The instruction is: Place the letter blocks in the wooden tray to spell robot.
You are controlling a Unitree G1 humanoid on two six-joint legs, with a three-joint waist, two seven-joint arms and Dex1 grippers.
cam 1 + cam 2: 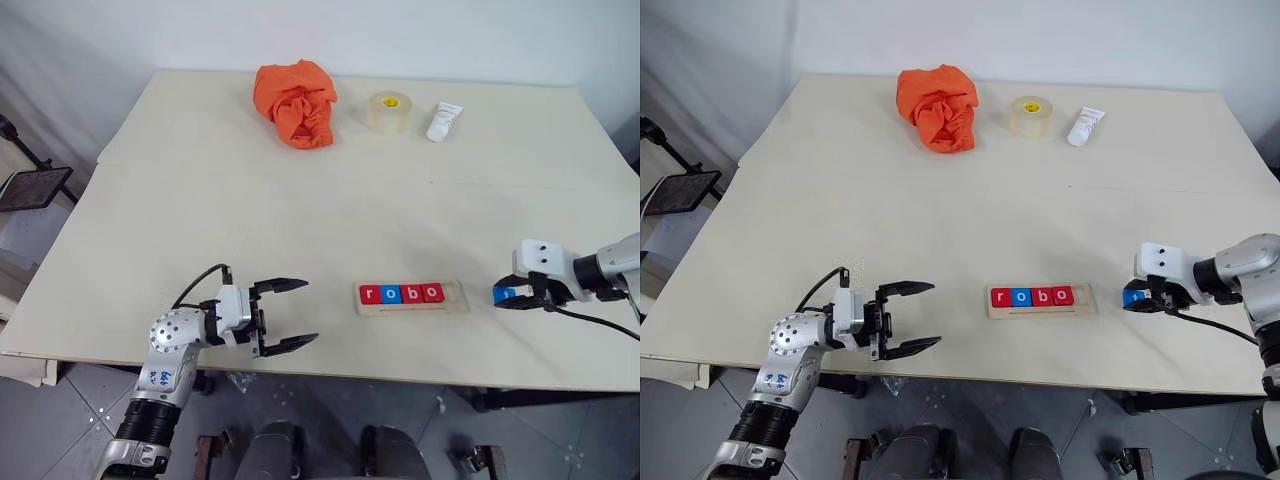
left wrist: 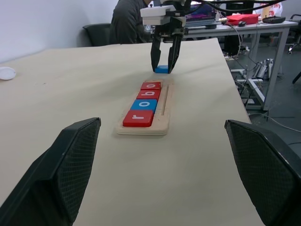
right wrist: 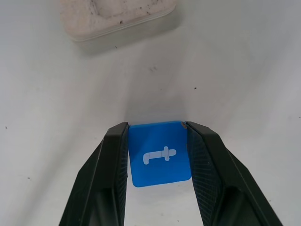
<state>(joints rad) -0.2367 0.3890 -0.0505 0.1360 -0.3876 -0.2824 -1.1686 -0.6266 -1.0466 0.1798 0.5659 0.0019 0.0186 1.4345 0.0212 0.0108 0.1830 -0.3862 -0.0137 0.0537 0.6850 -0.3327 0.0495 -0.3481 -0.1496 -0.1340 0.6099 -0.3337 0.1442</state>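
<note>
Our right gripper [image 3: 157,155] has its two black fingers [image 3: 113,160] pressed against opposite edges of the blue t block [image 3: 160,153], which lies flat on the table [image 1: 300,200], so we judge it grasped though not yet lifted. That block sits on the bare tabletop near the right-hand end of the wooden tray [image 1: 452,297], apart from it. Our left gripper [image 1: 283,315] hovers over the near table edge, well to the left of the tray, with its fingers spread wide and nothing between them.

In the tray four letter blocks [image 1: 401,293] already read r, o, b, o, red, blue, red, red, packed toward its left end, and the last slot at the right stands free.

What could go wrong from here, as we judge it: the tile is thin and pinched only by its edges, so it could tip or slide out as we raise it. The t may also need turning to read the same way as its neighbours. Coming in low, we could knock the tray's end wall or shove the last o.

Nothing stands between block and slot. The orange cloth [image 1: 297,102], the tape roll [image 1: 389,112] and the white tube [image 1: 444,121] lie far off along the back of the table
</note>
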